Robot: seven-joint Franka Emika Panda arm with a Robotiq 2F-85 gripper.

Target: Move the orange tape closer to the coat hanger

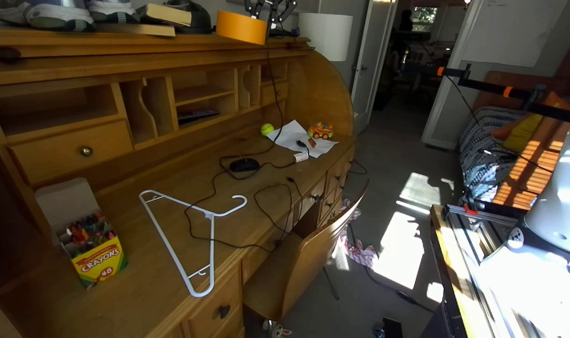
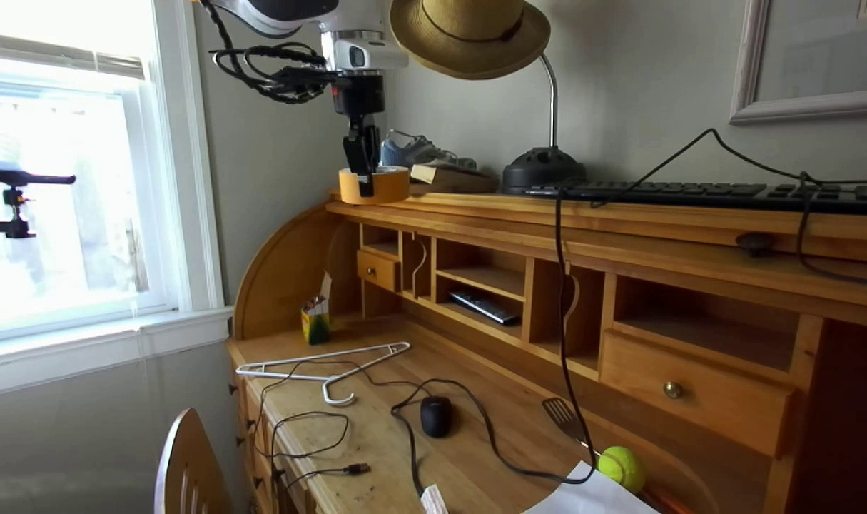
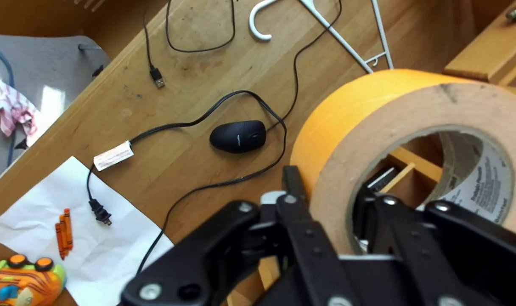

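One hanger [image 1: 212,256] lies on the tabletop [image 1: 144,281] at left in an exterior view, and up and to its right the tape [image 1: 241,27] hangs in air, its wall clamped in my tool [image 3: 325,187], so I judge the coming move runs down and leftward.

The window [image 2: 83,235] glares white, sunlight burns out patches of floor [image 1: 399,246], and the desk [image 1: 181,178] lies dimmer.
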